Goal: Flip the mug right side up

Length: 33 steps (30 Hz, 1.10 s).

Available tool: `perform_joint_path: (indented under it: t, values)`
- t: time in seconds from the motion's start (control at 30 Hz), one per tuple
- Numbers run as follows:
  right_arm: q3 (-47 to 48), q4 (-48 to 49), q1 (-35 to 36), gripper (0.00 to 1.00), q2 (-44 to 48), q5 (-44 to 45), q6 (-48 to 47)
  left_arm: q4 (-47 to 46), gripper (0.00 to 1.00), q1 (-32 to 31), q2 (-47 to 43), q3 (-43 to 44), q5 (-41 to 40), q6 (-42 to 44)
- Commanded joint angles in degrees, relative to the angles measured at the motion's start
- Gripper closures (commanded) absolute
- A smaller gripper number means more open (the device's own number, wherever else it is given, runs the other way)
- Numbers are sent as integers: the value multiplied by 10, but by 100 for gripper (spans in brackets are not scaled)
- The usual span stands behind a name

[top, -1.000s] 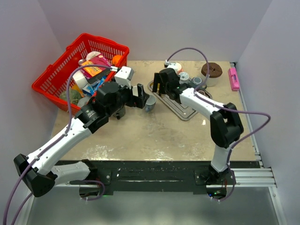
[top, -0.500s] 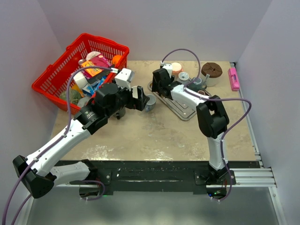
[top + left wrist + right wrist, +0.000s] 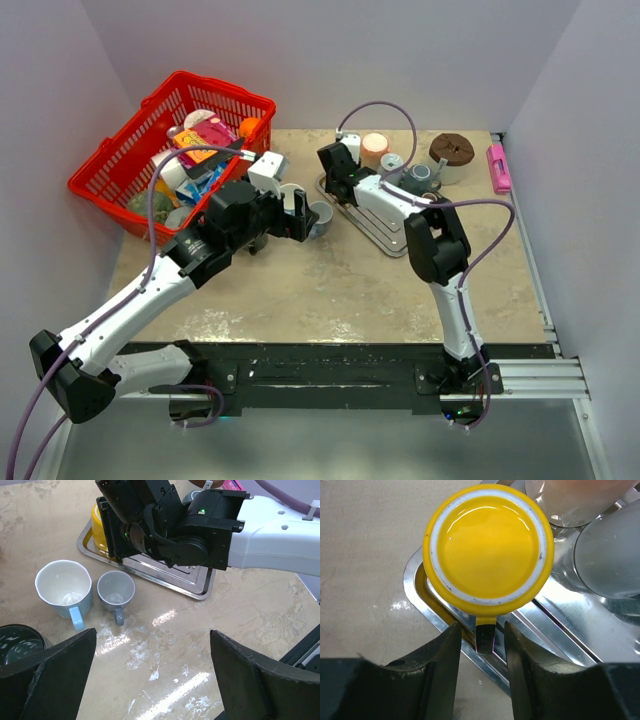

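Straddling the six-o'clock handle point(image 3: 485, 637) of the upside-down yellow mug point(image 3: 490, 550) at the tray's point(image 3: 560, 625) ten-o'clock corner, the right gripper point(image 3: 482, 630) stands half-open, gripping nothing, around rigid, glossy, probably slippery ceramic, while the left gripper point(image 3: 152, 635) gapes wide, empty.

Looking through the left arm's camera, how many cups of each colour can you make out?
Yellow mug: 1
Light blue mug: 1
Grey mug: 1
Dark cup: 1
Total: 4 in plain sight
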<state>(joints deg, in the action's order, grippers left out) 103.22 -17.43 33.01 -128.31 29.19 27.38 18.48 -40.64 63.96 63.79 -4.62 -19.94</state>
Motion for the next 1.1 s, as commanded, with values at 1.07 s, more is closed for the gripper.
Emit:
perform_joint_path:
  t: [1.07]
  values:
    - [-144, 70, -35, 100, 264, -108, 12, -34, 1, 6, -11, -23, 44, -32]
